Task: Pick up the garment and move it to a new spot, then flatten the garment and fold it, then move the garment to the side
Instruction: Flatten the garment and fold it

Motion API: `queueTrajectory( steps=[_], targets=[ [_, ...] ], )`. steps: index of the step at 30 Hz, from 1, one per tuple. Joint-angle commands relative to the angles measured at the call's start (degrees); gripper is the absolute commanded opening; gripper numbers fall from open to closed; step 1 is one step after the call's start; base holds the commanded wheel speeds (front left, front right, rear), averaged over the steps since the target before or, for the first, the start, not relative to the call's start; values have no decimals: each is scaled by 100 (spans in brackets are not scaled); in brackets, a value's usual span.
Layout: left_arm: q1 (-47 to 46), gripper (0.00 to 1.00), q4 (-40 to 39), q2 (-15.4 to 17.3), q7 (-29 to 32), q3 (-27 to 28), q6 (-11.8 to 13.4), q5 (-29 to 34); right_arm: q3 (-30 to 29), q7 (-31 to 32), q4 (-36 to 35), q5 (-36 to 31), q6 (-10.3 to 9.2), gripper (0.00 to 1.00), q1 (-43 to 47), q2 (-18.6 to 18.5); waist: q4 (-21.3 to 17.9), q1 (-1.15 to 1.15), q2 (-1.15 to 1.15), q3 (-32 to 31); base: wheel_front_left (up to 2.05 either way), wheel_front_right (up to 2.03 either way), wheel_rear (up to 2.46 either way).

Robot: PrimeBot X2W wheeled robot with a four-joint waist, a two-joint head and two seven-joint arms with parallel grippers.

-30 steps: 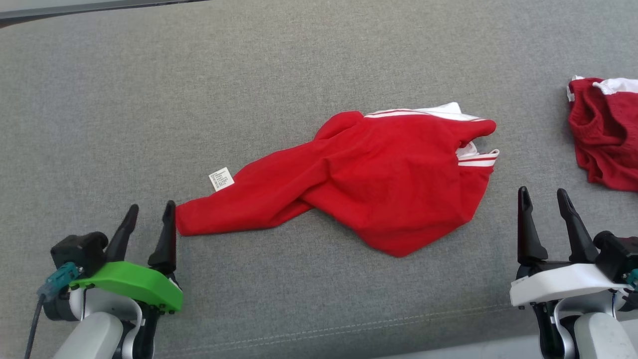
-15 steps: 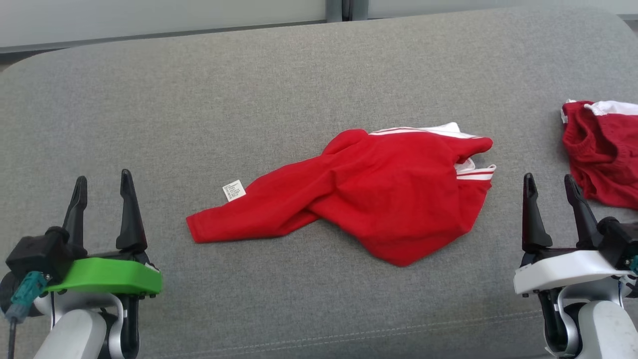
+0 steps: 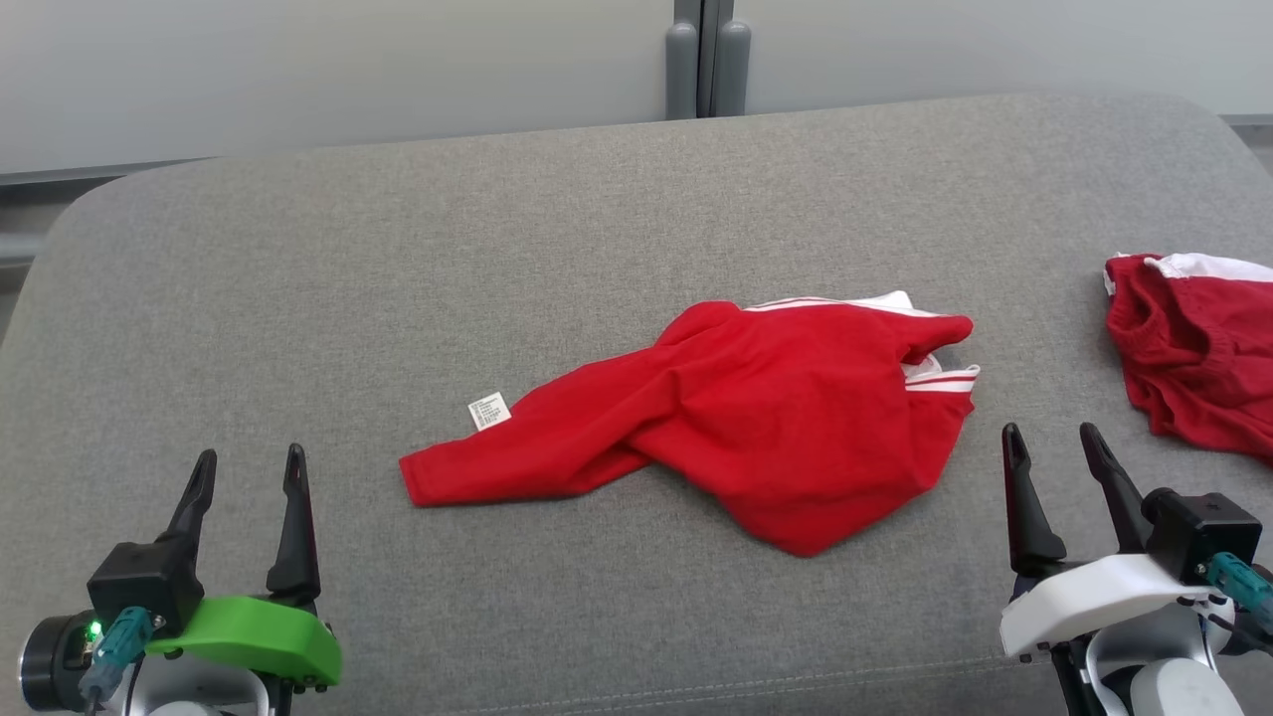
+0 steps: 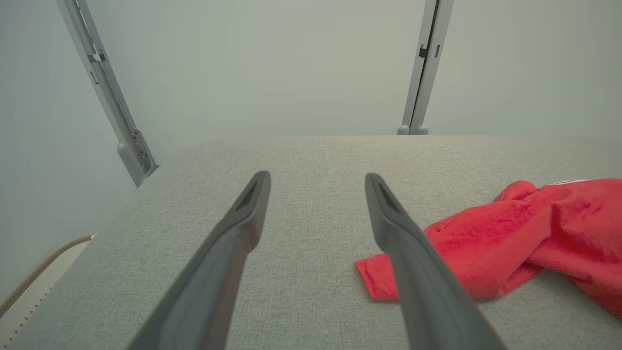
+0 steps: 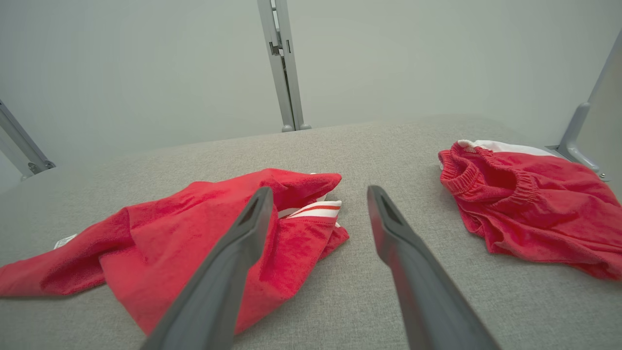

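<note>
Grabbing the wrong cloth is the plainest risk. The crumpled red knit garment with white striped trim (image 3: 786, 428) lies in the middle of the grey upholstered cushion (image 3: 398, 249), between the two grippers and a little farther out. A second red garment with a gathered waistband and a white edge (image 3: 1193, 368) lies at the cushion's right side, near the right gripper (image 3: 1050, 430). A reach that drifts right would probably take that one instead.

The target is twisted, with a narrow tail running out to the left beside a small white label (image 3: 488, 412). A pinch on the bulky middle may catch only one layer, or several, and the piece would likely lift as a knot that resists flattening. A descent that goes too deep could nip the cushion cover along with the cloth. A one-sided pick may drag the rest across the nap and bunch it further.

Both arms sit low at the near edge, fingers pointing away from the robot across the cushion. The left gripper (image 3: 251, 453), on its green mount, stands apart from the tail's end. The right gripper, on its white mount, is just beside the garment's near right corner without touching it. Both pairs of jaws are spread wide with nothing between them.
</note>
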Motion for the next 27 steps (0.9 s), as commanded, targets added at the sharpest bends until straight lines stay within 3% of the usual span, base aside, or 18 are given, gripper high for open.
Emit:
queueTrajectory(
  steps=[1,19,27],
  targets=[
    [76,100,41,59,55,-30,9,34,22,35,8,5,-5,100,94,-15,32,0,0,-54,0,0,0],
    [-88,100,58,-43,48,-78,58,-48,-204,207,-76,-15,-6,100,-91,-26,120,0,0,1,0,0,0],
    [-333,100,-29,-96,80,-157,9,7,-543,364,566,195,-5,100,-1053,-599,202,0,0,327,0,0,0]
  ],
)
